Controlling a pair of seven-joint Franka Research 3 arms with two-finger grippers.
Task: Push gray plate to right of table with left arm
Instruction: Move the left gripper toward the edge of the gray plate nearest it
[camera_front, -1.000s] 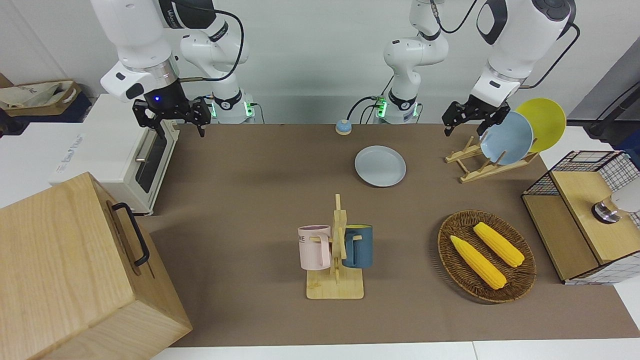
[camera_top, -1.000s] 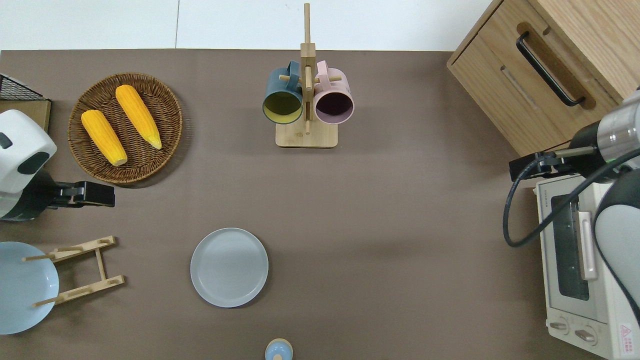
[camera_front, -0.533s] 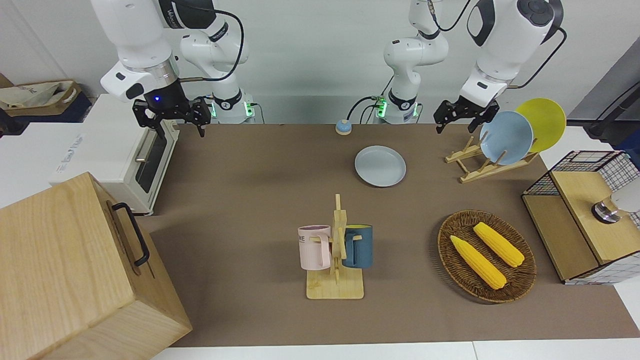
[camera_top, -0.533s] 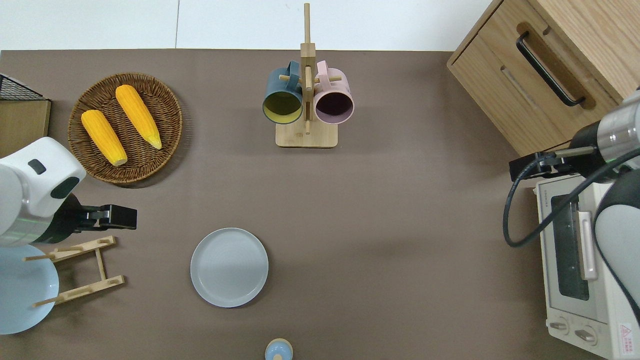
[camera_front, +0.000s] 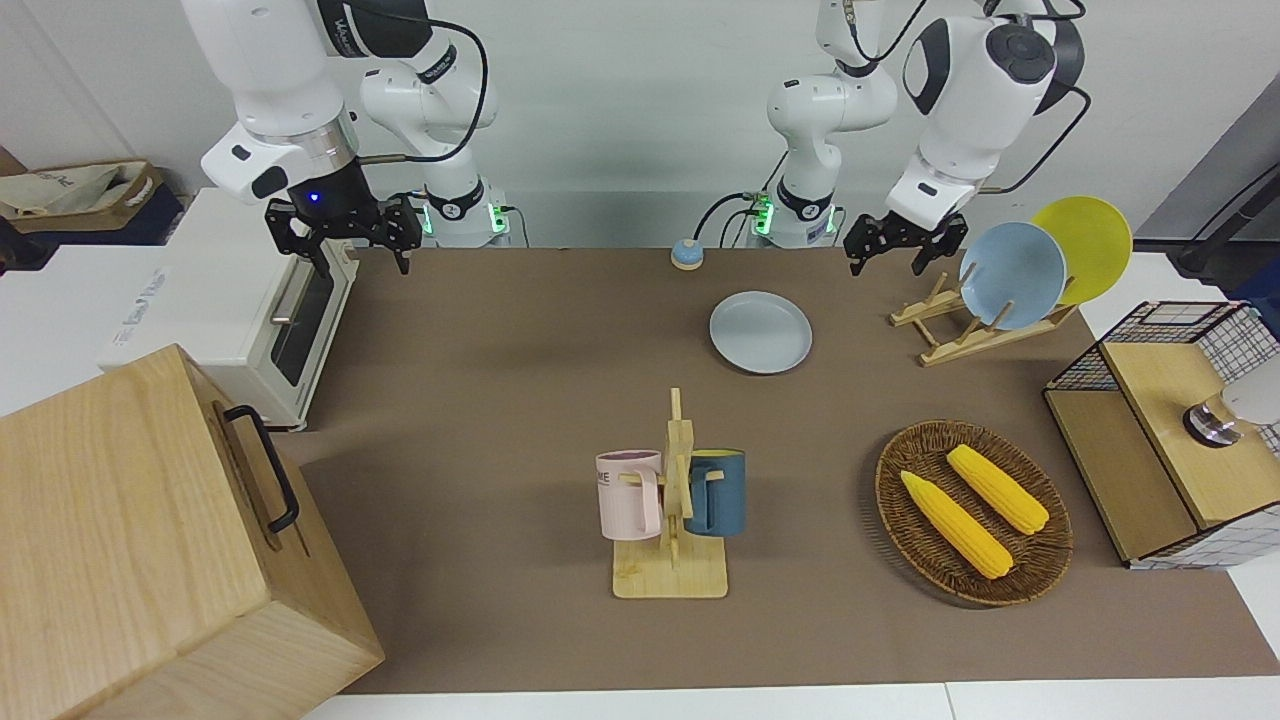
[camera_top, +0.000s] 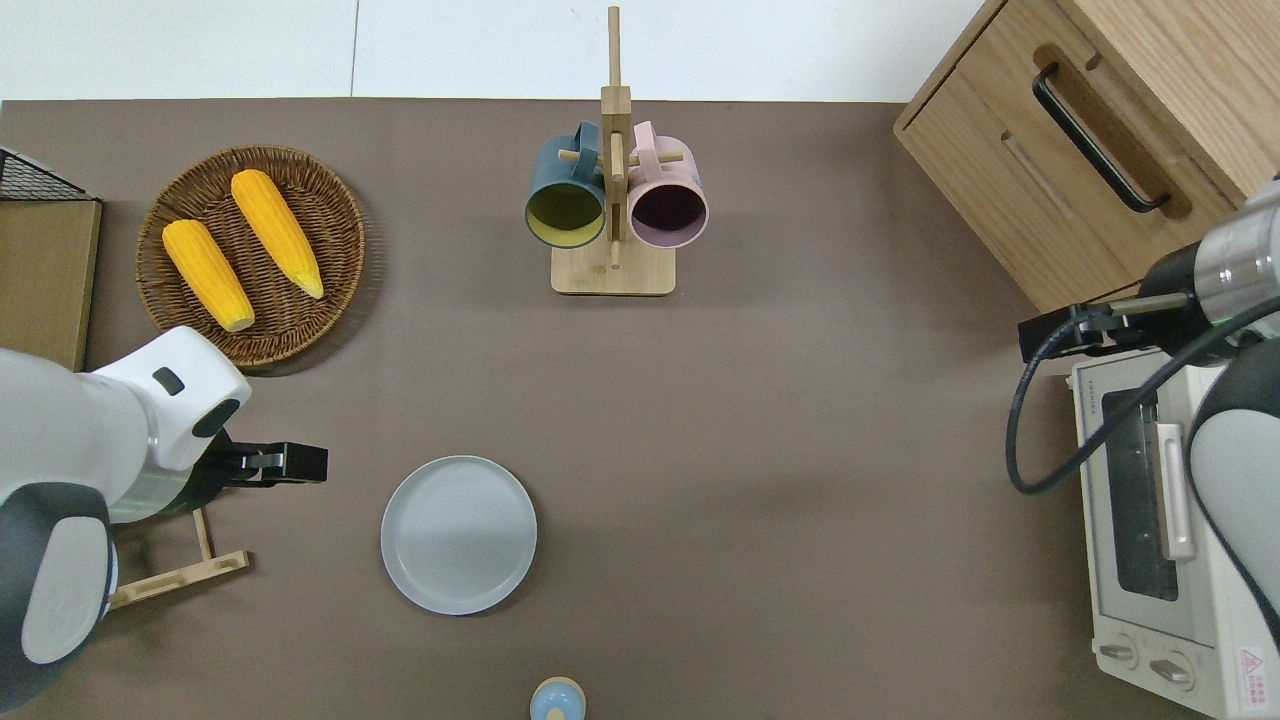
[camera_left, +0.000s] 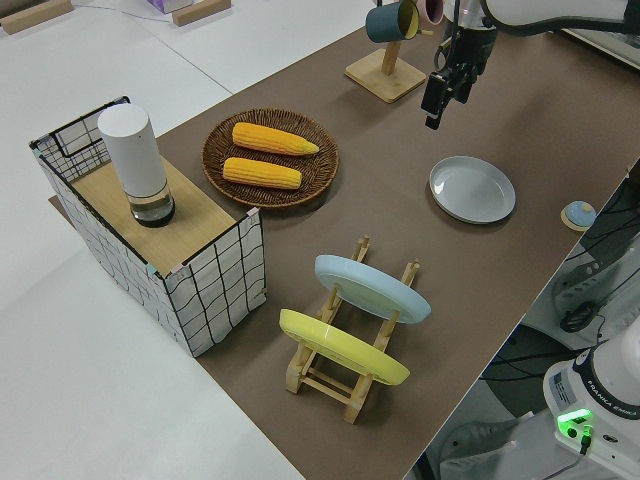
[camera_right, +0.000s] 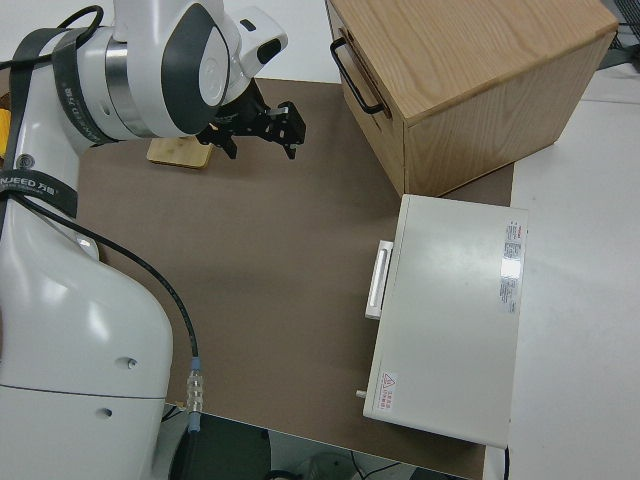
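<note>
The gray plate (camera_front: 760, 332) (camera_top: 458, 534) (camera_left: 472, 189) lies flat on the brown table (camera_front: 500, 350), toward the robots' edge. My left gripper (camera_front: 885, 262) (camera_top: 300, 463) (camera_left: 438, 105) hangs in the air, open and empty. In the overhead view it is over bare mat between the wooden plate rack (camera_top: 170, 580) and the gray plate, a short gap from the plate's rim. My right gripper (camera_front: 350, 255) is parked, open and empty.
The plate rack holds a sky-blue plate (camera_front: 1012, 275) and a yellow plate (camera_front: 1085, 245). A wicker basket (camera_front: 890, 490) holds two corn cobs. A mug stand (camera_front: 672, 575) stands mid-table and a small blue bell (camera_front: 686, 254) at the robots' edge. The toaster oven (camera_front: 240, 300) and wooden cabinet (camera_front: 150, 540) are at the right arm's end.
My left arm has swung away from the plate rack toward the gray plate, carrying the open gripper with it. The plate and the right arm have not moved.
</note>
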